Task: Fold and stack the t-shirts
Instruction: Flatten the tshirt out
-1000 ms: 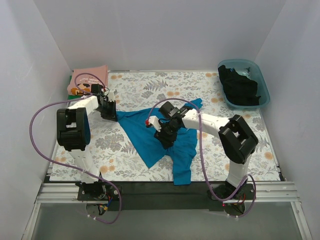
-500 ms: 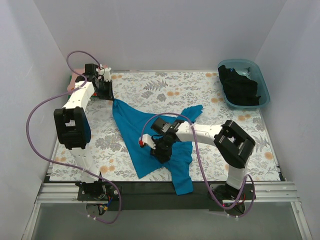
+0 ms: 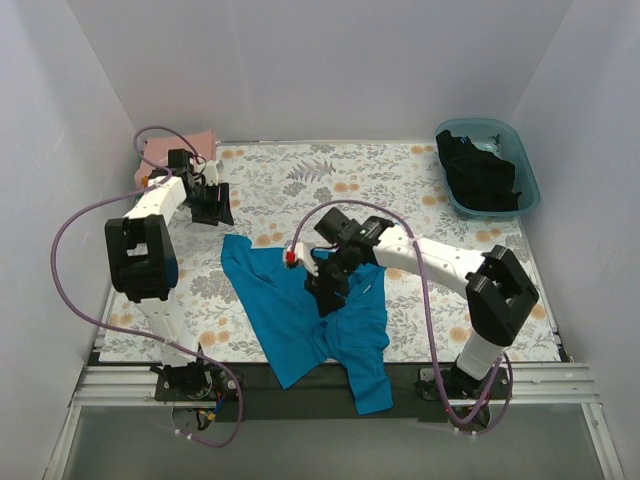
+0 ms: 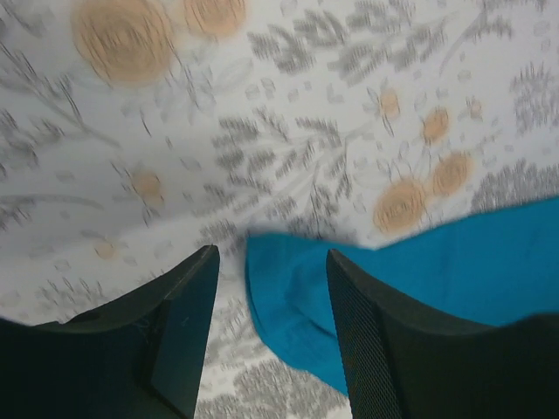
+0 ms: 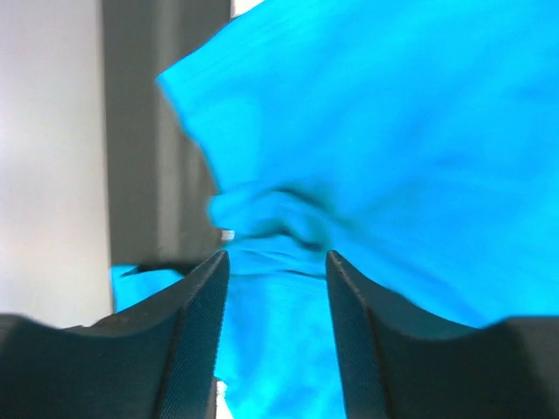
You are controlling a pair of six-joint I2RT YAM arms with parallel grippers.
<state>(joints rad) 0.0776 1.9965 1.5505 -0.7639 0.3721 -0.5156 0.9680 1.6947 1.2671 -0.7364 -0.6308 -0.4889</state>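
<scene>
The teal t-shirt [image 3: 320, 320] lies crumpled across the front middle of the table, one end hanging over the front edge. My left gripper [image 3: 213, 205] hovers open just behind its far-left corner; in the left wrist view that teal corner [image 4: 288, 297] lies loose on the cover below the open gripper [image 4: 272, 257]. My right gripper [image 3: 325, 285] is raised above the middle of the shirt. Its jaws [image 5: 275, 257] stand apart over bunched teal cloth [image 5: 393, 131]. A pink t-shirt [image 3: 185, 147] lies at the back left. A black t-shirt [image 3: 478, 175] fills the tub.
The translucent blue tub [image 3: 527, 170] stands at the back right corner. The floral table covering [image 3: 330, 175] spans the table between white walls. A dark strip [image 3: 260, 375] runs along the front edge by the arm bases. Purple cables loop off both arms.
My left gripper opened and let go of the teal corner, which dropped toward the middle. The right gripper rose over the shirt, and the cloth slid toward the front.
</scene>
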